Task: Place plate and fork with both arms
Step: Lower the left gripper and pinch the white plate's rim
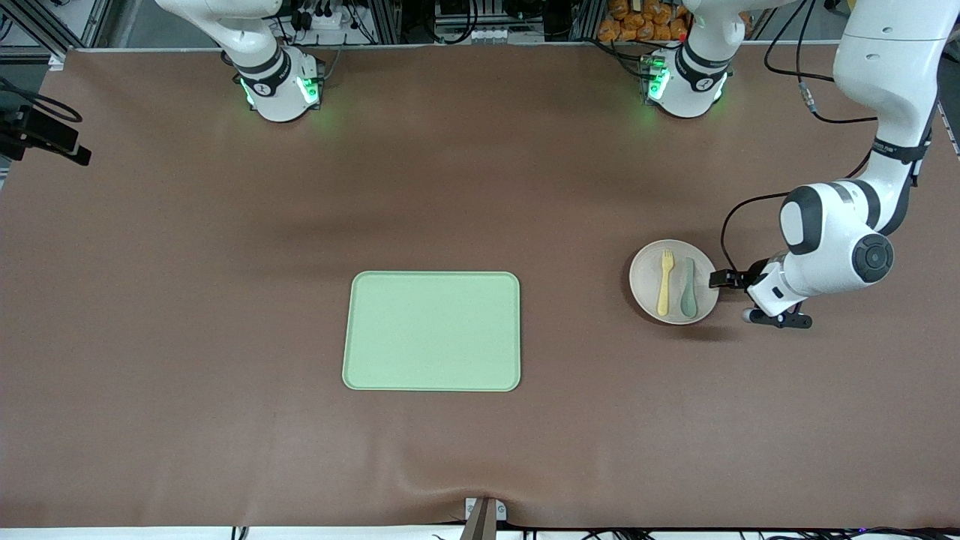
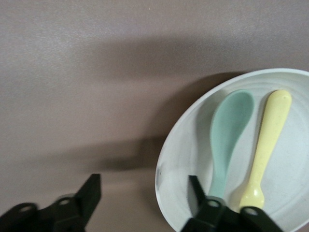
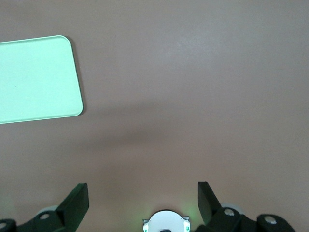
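The pale plate point(image 1: 643, 281) lies toward the left arm's end of the table. On it rest the yellow fork point(image 1: 665, 283) and a grey-green spoon point(image 1: 688, 289), side by side. My left gripper point(image 1: 716, 281) is low at the plate's edge, on the side toward the left arm's end. In the left wrist view the left gripper point(image 2: 145, 191) is open and straddles the plate's rim point(image 2: 161, 169), one finger over the plate beside the spoon point(image 2: 227, 135) and fork point(image 2: 270, 140), the other outside over the table. My right gripper point(image 3: 142, 195) hangs open over bare table with nothing between its fingers.
A rectangular light-green tray point(image 1: 433, 331) lies mid-table, nearer to the front camera than both bases; its corner point(image 3: 34, 79) shows in the right wrist view. The right arm's green-lit base point(image 1: 281, 90) and the left arm's base point(image 1: 684, 86) stand at the table's back edge.
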Robot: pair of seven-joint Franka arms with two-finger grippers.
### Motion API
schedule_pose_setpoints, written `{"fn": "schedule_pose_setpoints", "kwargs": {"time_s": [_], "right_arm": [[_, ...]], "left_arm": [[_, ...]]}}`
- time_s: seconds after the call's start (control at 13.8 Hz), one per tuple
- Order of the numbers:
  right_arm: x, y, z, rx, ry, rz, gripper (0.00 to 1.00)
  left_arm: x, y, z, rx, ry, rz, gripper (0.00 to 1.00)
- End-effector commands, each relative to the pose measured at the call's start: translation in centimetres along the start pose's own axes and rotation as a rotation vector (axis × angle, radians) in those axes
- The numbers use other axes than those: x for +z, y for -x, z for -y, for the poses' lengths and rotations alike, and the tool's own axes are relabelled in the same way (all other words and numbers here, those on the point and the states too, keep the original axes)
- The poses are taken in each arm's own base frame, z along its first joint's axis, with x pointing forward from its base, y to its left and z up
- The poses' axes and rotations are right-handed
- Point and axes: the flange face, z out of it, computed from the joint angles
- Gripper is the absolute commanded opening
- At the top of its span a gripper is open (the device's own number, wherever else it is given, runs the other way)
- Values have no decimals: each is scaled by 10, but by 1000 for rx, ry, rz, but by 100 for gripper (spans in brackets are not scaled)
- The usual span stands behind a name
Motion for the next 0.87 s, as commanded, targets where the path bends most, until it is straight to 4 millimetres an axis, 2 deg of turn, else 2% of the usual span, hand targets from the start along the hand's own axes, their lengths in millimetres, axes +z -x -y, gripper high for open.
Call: {"fn": "schedule_pose_setpoints", "kwargs": {"time_s": [0.0, 0.15, 0.22, 0.44, 0.73, 0.8], "right_arm": [[0, 5, -2, 16, -8, 4, 100], [0, 5, -2, 16, -8, 4, 100], [0, 5, -2, 16, -8, 4, 100], [-1, 5, -3, 17, -9, 2, 100], [-1, 5, -3, 17, -9, 2, 100], [0, 5, -4, 19, -9, 3, 100]], "left_arm": [[7, 0, 3, 14, 23, -15, 70], [8, -1, 3, 19, 30, -17, 66], [10, -1, 2, 15, 39, -14, 61], [14, -2, -5, 18, 65, -15, 56], [15, -2, -3, 45, 69, -16, 42], [15, -2, -3, 62, 70, -17, 42]]}}
